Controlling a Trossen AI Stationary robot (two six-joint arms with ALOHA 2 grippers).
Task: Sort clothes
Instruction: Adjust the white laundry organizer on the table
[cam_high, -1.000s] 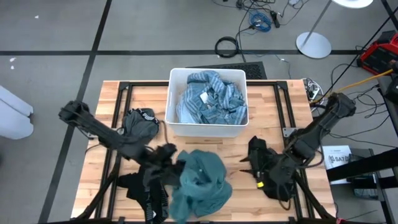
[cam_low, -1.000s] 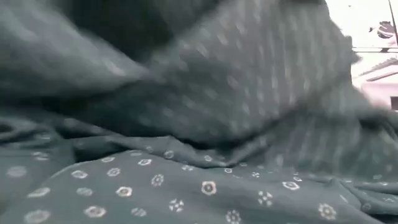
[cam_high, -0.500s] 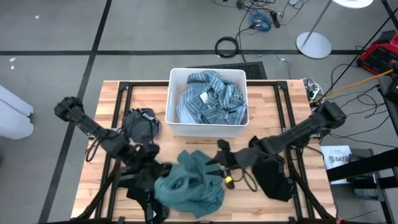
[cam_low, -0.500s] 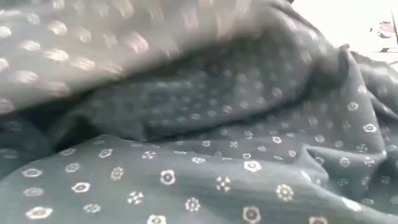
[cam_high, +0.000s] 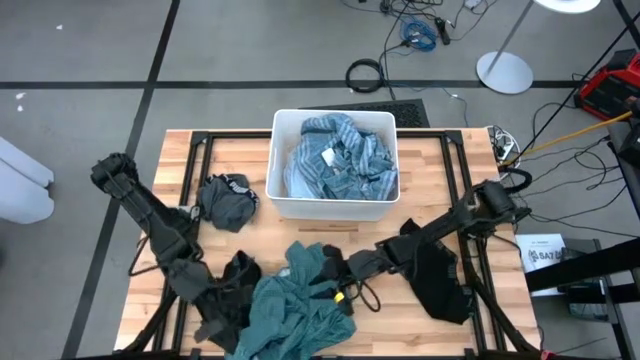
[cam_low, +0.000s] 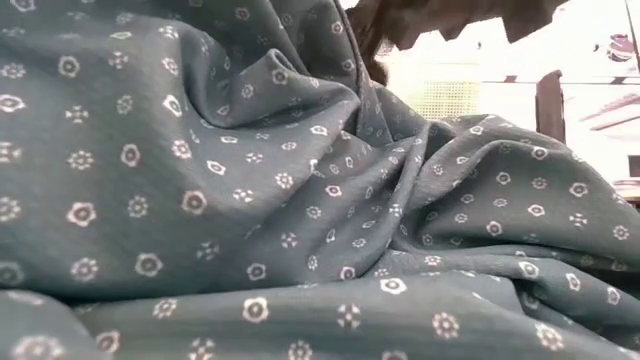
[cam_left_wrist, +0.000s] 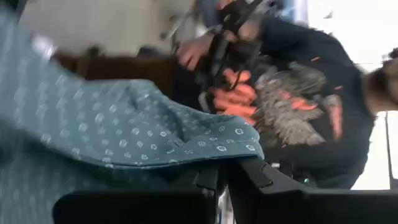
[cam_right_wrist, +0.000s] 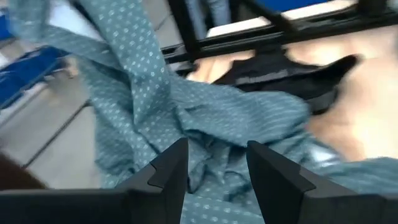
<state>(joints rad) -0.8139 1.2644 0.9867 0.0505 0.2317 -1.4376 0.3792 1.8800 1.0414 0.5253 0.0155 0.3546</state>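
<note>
the teal-green garment (cam_high: 295, 310), dotted with small white flowers, lies bunched at the table's (cam_high: 430, 160) near edge. the left gripper (cam_high: 238, 300) has its fingers clenched on its left side. the right gripper (cam_high: 342, 285) hovers at its right edge, fingers released. no writing is readable.

1. High view: overhead, facing straight down; takes in the whole table (cam_high: 440, 150), both arms and the surrounding floor.
2. Low view: at table-top height, facing level across; the teal garment (cam_low: 250, 200) lies close against the lens and fills nearly all of the frame, with a strip of room visible at one edge.
3. Left wrist view: looks forward past its own fingers (cam_left_wrist: 261, 180), close to the teal garment (cam_left_wrist: 112, 130).
4. Right wrist view: looks forward between its own fingers (cam_right_wrist: 273, 174), close above the same garment (cam_right_wrist: 205, 118).
5. Shared: the teal garment (cam_high: 295, 310) appears in all four views.
</note>
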